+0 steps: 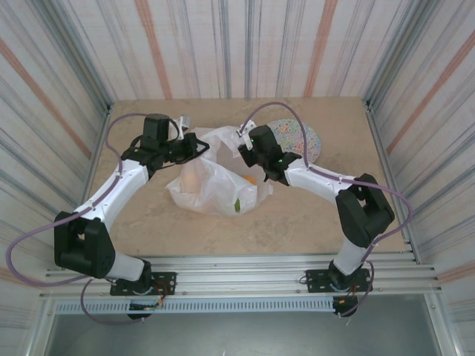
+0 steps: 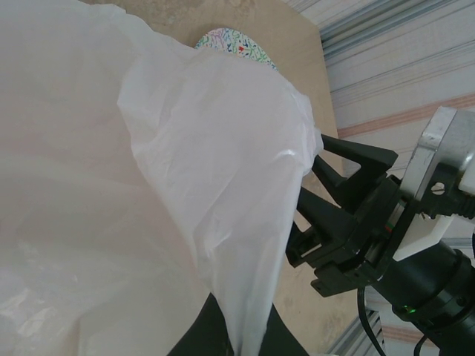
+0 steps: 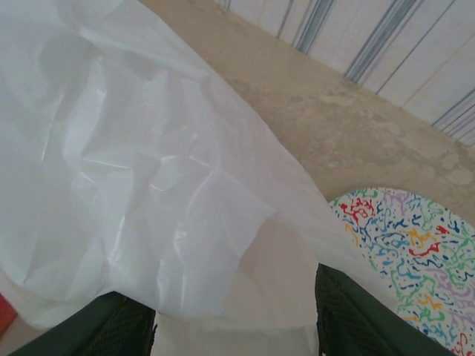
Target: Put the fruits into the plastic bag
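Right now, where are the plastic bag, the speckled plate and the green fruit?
plastic bag [image 1: 208, 185]: top view, wrinkled film at its middle.
speckled plate [image 1: 303, 138]: top view, bare patterned surface.
green fruit [image 1: 237, 205]: top view, green patch seen through the bag.

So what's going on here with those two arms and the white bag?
Two robot arms are working on a plastic bag in the middle of the table. The left gripper is shut on the bag's edge and holds it up. The right gripper has its fingers apart, with bag film between them. Some fruits, orange and green, show through the film, already inside. A speckled plate sits just behind the right gripper.
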`<action>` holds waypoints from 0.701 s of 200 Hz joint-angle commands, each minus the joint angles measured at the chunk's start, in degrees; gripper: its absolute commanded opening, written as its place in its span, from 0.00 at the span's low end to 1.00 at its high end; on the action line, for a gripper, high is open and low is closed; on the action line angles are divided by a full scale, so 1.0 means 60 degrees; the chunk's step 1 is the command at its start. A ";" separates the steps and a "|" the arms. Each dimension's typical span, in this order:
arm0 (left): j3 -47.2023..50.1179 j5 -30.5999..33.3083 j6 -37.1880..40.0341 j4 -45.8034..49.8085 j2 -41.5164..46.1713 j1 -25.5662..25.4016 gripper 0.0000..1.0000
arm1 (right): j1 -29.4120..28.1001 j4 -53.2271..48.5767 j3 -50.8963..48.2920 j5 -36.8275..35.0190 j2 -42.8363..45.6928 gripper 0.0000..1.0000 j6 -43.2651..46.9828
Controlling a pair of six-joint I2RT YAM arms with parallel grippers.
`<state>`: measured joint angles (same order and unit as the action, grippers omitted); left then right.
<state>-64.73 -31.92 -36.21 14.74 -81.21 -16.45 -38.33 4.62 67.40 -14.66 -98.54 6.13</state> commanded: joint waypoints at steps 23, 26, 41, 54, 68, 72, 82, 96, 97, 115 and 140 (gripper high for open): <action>0.0148 -0.0073 0.0072 -0.0011 -0.0052 0.0044 0.00 | 0.0060 0.0191 0.0333 0.0090 -0.0112 0.33 -0.0194; 0.0145 -0.0076 0.0076 -0.0024 -0.0051 0.0038 0.00 | 0.0082 0.0207 0.0311 0.0140 -0.0072 0.32 -0.0197; 0.0161 -0.0067 0.0072 -0.0040 -0.0083 0.0048 0.00 | 0.0139 0.0171 0.0203 0.0405 0.0066 0.24 -0.0277; 0.0131 -0.0083 0.0058 -0.0082 -0.0126 0.0054 0.00 | 0.0187 0.0167 0.0046 0.0659 0.0283 0.16 -0.0375; 0.0110 -0.0093 0.0015 -0.0135 -0.0186 0.0046 0.00 | 0.0289 0.0034 -0.0103 0.1204 0.0543 0.09 -0.0599; 0.0117 -0.0102 0.0010 -0.0139 -0.0200 0.0042 0.00 | 0.0338 0.0001 -0.0153 0.1388 0.0623 0.07 -0.0686; 0.0110 -0.0074 -0.0025 -0.0184 -0.0225 0.0044 0.00 | 0.0464 -0.0077 -0.0250 0.1872 0.0792 0.02 -0.0958; 0.0115 -0.0005 -0.0030 -0.0220 -0.0257 0.0042 0.00 | 0.0640 -0.0111 -0.0425 0.2447 0.1035 0.00 -0.1350; 0.0119 -0.0001 -0.0030 -0.0218 -0.0260 0.0037 0.00 | 0.0643 -0.0119 -0.0445 0.2496 0.1061 0.00 -0.1398; 0.0116 0.0110 -0.0003 -0.0217 -0.0307 0.0041 0.01 | 0.0954 0.0028 -0.0739 0.3447 0.1424 0.00 -0.2051; 0.0118 0.0200 0.0028 -0.0203 -0.0330 0.0033 0.01 | 0.1273 -0.0005 -0.1019 0.4412 0.1823 0.00 -0.2614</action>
<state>-64.47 -31.62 -36.23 14.20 -82.70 -16.47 -32.21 4.91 62.96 3.44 -90.74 -3.66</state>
